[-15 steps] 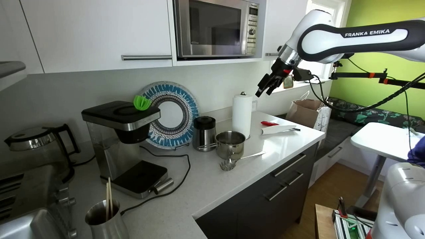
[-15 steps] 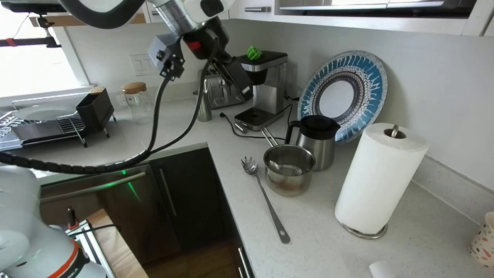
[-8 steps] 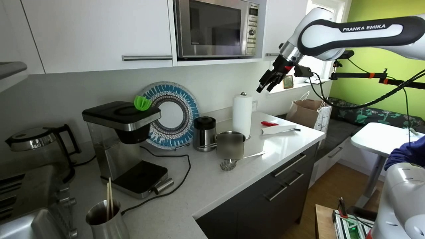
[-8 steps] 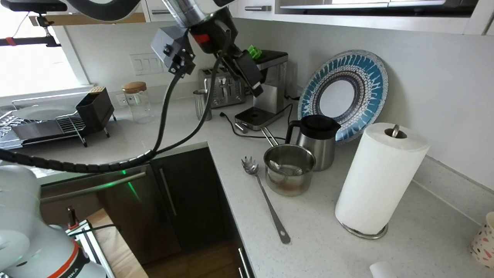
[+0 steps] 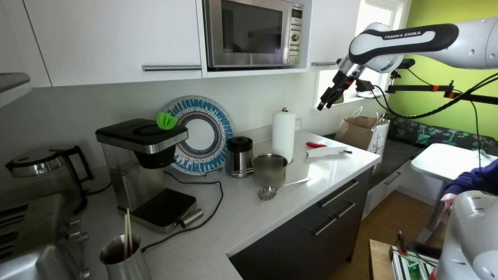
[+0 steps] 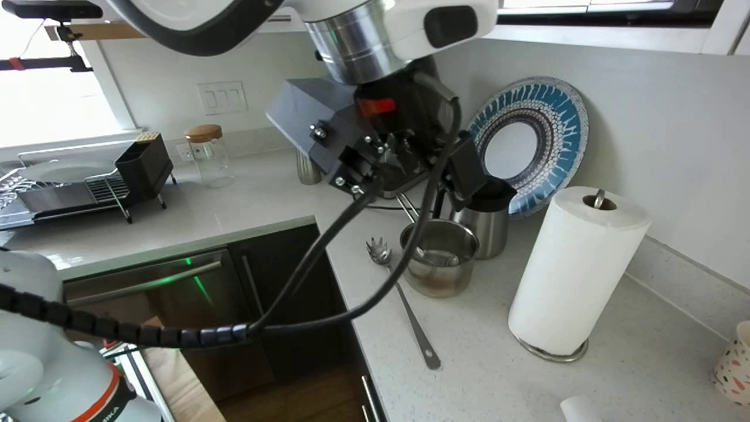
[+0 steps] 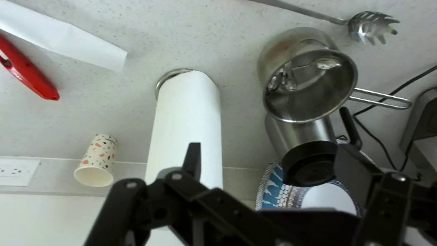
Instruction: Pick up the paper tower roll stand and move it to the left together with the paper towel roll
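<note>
The paper towel roll is a white upright cylinder on the counter, also seen in an exterior view and in the wrist view. It sits on the paper towel stand, whose steel ring base and rod tip show; the ring also shows in the wrist view. My gripper is in the air above counter height, apart from the roll. In the wrist view its fingers are wide apart with nothing held between them; the left finger overlaps the roll's image.
A steel pot and a steel canister with black lid stand beside the roll. A patterned plate leans on the wall. A serving fork, patterned cup and red tool are nearby. A person's hand is near the robot base.
My gripper has moved rightward in both exterior views, and lower and larger in one of them. A person's hand has come into view beside the base. The roll and stand have not moved.
</note>
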Action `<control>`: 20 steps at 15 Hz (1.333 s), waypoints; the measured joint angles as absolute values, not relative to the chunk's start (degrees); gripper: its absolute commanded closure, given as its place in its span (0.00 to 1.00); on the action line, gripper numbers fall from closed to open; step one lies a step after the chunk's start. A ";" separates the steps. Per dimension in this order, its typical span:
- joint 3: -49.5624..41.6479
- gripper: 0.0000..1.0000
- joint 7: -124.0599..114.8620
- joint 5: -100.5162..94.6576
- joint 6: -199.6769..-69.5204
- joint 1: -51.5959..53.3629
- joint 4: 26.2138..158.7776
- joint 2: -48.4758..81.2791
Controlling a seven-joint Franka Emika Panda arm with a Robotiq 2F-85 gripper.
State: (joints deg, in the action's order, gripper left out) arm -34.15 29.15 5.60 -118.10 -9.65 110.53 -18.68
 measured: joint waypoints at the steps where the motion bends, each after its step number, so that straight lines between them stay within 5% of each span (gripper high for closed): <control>1: -34.44 0.00 29.15 5.80 -118.24 -9.96 109.75 -17.26; 8: -32.16 0.00 36.58 7.61 -133.90 -9.85 111.07 -16.82; 15: -41.98 0.00 61.83 37.24 -159.93 2.50 116.98 -14.29; 20: -44.19 0.00 65.38 42.41 -161.74 4.96 116.87 -13.31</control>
State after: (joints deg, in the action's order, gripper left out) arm -44.19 65.38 42.41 -161.74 4.96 116.87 -13.31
